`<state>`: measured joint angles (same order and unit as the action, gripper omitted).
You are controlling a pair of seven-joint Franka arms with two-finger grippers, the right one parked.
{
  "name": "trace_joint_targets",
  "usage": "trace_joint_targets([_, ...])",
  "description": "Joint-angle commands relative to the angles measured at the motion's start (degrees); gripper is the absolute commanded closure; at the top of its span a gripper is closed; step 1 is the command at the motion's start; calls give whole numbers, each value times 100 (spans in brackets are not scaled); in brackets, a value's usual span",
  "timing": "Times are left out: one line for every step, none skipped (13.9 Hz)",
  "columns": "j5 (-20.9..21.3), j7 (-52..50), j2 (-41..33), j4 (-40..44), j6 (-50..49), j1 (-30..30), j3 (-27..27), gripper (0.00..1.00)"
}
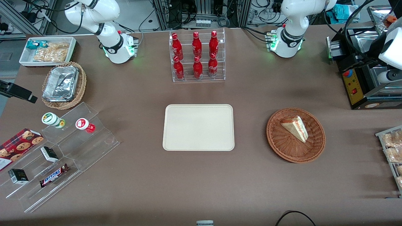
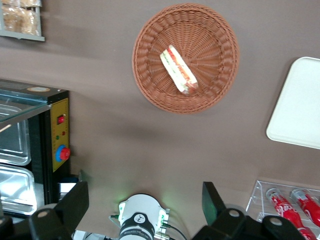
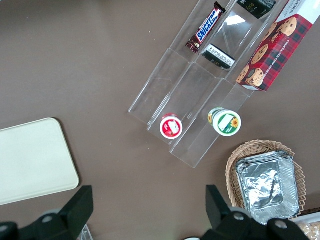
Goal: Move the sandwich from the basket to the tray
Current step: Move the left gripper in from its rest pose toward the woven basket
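— What did we see nearest the front camera?

— We saw bare brown surface [image 1: 201, 182] first. Past that strip lay the tray [image 1: 198, 127], cream-beige, flat, with rounded corners and nothing on it.

— And where was the sandwich?

— We found the sandwich [image 1: 295, 128] in the basket [image 1: 282, 141], a round reddish-brown wicker bowl. It sat beside the tray, apart from it, toward the working arm's end of the surface. The sandwich was a pale triangular wedge lying on the weave near the basket's middle. Red and green filling showed along its cut edge.

— What lay farther from the camera?

— We saw a clear rack of red bottles [image 1: 197, 56] standing farther back than the tray. Farther back than the basket was the working arm's white base [image 1: 287, 40], with a green light at its foot.

— What about the claw?

— In the left wrist view, we saw the claw [image 2: 144, 186] hanging high above the surface, over the ground between that base and the basket. Its dark fingers [image 2: 75, 200] were spread wide with nothing between them. It touched neither the sandwich nor the basket.
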<state>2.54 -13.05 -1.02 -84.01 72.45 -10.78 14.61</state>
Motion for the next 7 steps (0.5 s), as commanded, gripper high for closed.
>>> trace_joint_targets([168,31,23,43,214,-3,7,0])
trace_joint_targets([168,22,32,43,234,5,7,0])
trace_joint_targets([168,31,49,25,260,-12,-2,0])
trace_joint_targets([168,31,197,60,234,-30,-19,0])
trace_joint_targets([55,74,251,-9,304,-30,-246,0])
trace_joint_targets([-94,75,408,-36,322,-21,-553,0])
trace_joint_targets([-287,57,671,-36,322,-21,-625,0])
